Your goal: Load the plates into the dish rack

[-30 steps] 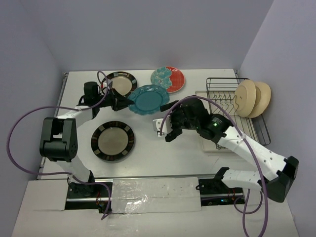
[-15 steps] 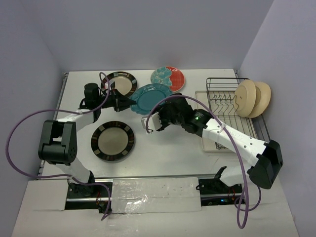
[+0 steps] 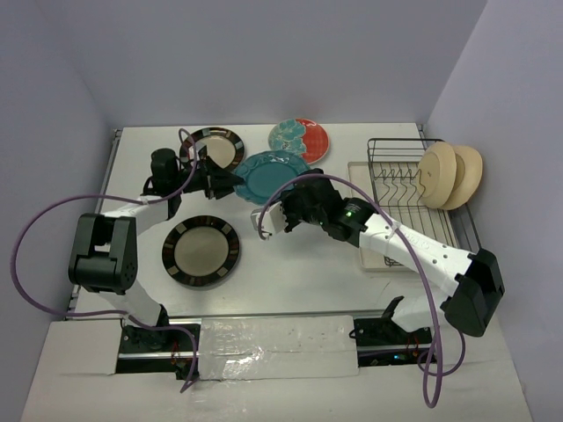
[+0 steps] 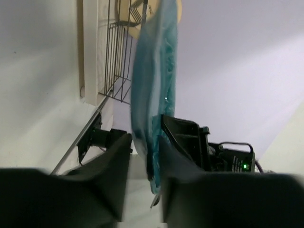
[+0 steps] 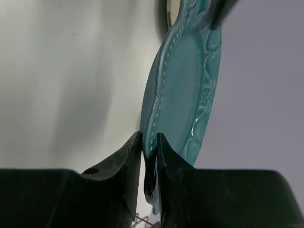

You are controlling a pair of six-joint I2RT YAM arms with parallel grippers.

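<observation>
The scalloped teal plate (image 3: 273,174) hangs tilted above the table between both arms. My right gripper (image 3: 293,193) is shut on its near right rim; in the right wrist view the fingers (image 5: 149,137) pinch the plate's (image 5: 185,95) edge. My left gripper (image 3: 230,179) is at the plate's left rim and stands open. In the left wrist view the plate (image 4: 152,95) sits between the jaws (image 4: 142,137), with a gap on the left side. The dish rack (image 3: 413,189) at the right holds three cream-tan plates (image 3: 437,174) upright.
A striped-rim plate (image 3: 201,251) lies flat near the left arm, another striped one (image 3: 213,148) at the back left. The red plate with teal flowers (image 3: 303,139) lies behind the teal one. The rack's cream tray (image 3: 374,255) juts toward the right arm.
My right gripper has reached the teal plate and shut on its rim. My left gripper's jaws have come apart from the plate. The plate has barely moved.
</observation>
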